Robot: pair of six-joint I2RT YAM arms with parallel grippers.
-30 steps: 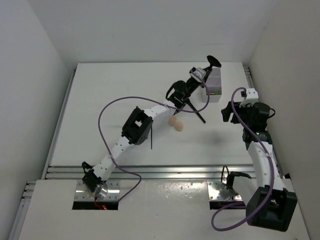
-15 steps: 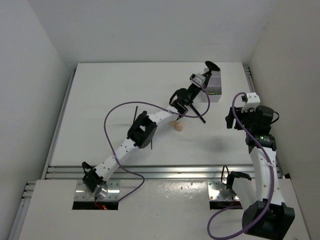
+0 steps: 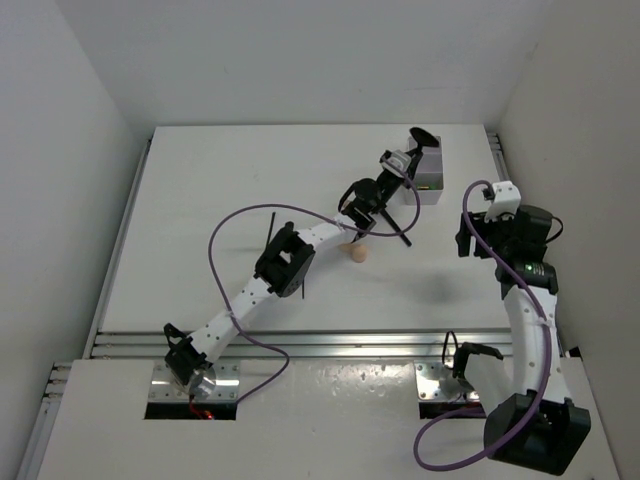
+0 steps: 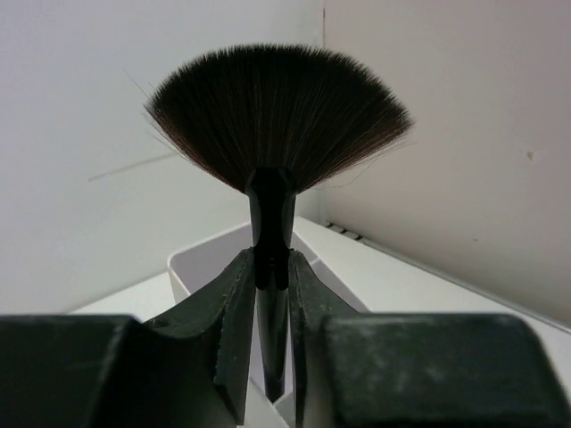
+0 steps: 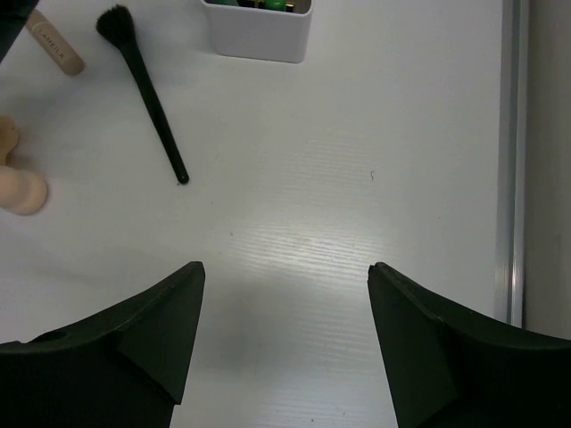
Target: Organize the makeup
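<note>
My left gripper [image 4: 270, 260] is shut on the handle of a black fan brush [image 4: 277, 116] and holds it upright over the translucent white box [image 4: 203, 260]. In the top view the left gripper [image 3: 398, 164] is at the box's [image 3: 430, 188] left edge, with the fan brush head [image 3: 424, 137] above it. My right gripper [image 5: 285, 267] is open and empty above bare table, right of the items [image 3: 466, 232]. A black round-headed brush [image 5: 152, 107], a tan cylinder [image 5: 53, 40] and two beige sponges [image 5: 20, 189] lie on the table. Green tubes [image 5: 272, 4] stand in the box [image 5: 259, 31].
A thin black pencil [image 3: 270, 226] lies on the table on either side of the left arm's elbow. A metal rail [image 5: 510, 160] runs along the table's right edge. White walls enclose the table at the back and on both sides.
My left arm has lowered the fan brush toward the box, uncovering one pencil and covering one sponge in the top view. My right arm has shifted slightly right.
</note>
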